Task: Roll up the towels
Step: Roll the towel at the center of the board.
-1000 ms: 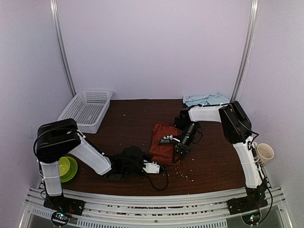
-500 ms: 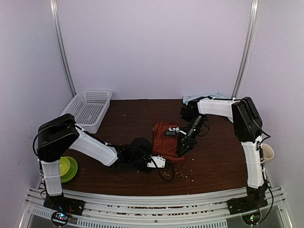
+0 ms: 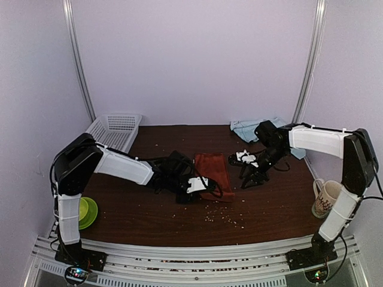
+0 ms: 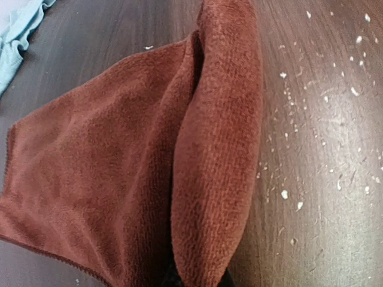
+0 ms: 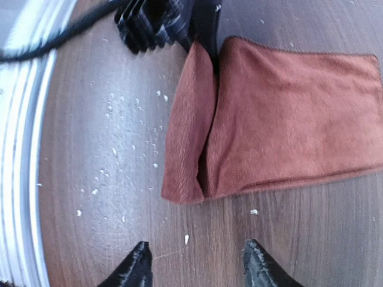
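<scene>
Rust-red towel (image 3: 213, 172) being shown in the middle of the table (image 3: 149, 215), its folded edge being pinched tight by the left gripper (image 3: 202, 188), right gripper (image 5: 197, 263) being held just beside the towel, fingers (image 5: 139, 268) being spread apart, light-blue towel (image 3: 257, 127) being seen bunched at the far right edge

Top camera: high, distant, overlooking rust-red towel (image 3: 212, 173); wrist cameras: close above the same towel, from opposite sides.

— Where's the mid-table towel (image 3: 213, 168)?
— Its near edge sits in the left pincer (image 3: 203, 187). The right pincer (image 5: 194, 263) stands just right of it, apart.
— And the rest?
— The second towel (image 3: 254, 127) lies behind the right pincer and the mug (image 3: 325, 197) to its right. The basket (image 3: 111, 134) is behind and left of the left pincer.
</scene>
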You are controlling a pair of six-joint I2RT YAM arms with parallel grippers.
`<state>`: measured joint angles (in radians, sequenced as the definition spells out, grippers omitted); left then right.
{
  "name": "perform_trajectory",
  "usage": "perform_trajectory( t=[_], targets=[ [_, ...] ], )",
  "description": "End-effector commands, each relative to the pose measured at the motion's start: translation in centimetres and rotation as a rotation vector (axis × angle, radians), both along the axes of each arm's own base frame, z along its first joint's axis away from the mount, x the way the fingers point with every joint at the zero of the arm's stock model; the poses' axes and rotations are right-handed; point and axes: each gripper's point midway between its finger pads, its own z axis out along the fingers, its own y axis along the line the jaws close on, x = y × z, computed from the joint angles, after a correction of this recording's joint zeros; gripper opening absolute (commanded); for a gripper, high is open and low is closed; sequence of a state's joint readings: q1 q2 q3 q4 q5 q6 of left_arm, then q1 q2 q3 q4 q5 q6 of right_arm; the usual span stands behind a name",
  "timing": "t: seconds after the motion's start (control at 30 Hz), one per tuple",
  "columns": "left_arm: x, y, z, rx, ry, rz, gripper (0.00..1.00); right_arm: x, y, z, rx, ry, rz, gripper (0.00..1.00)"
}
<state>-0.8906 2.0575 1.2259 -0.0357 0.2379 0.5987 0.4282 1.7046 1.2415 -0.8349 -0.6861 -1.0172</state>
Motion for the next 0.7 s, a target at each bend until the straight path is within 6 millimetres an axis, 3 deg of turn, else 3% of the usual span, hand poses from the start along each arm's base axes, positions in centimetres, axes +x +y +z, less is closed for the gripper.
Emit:
perform_trajectory(
  t=[0.0,0.1,0.23,0.4,0.67],
  targets=[
    [-2.9,1.4,-3.2,0.054,0.291,-0.012,0.0,2.0,0.2,1.2,0.06,-0.394,0.067,0.59],
    [-3.4,1.3,-3.4,0.053,0.382,-0.017,0.0,1.0,0.7,2.5,0.127,-0.575,0.12,0.67],
    [-3.3,1.3,-4.3,0.055,0.492,0.012,0.0,-0.8,1.9,2.7,0.169,-0.747,0.171,0.73],
    [-2.8,1.3,-5.3,0.082,0.528,0.045,0.0,-2.0,3.5,0.8,0.14,-0.805,0.207,0.71],
    [-2.6,1.9,-5.9,0.085,0.562,0.053,0.0,-1.2,6.1,-1.7,0.054,-0.968,0.132,0.68]
  ],
)
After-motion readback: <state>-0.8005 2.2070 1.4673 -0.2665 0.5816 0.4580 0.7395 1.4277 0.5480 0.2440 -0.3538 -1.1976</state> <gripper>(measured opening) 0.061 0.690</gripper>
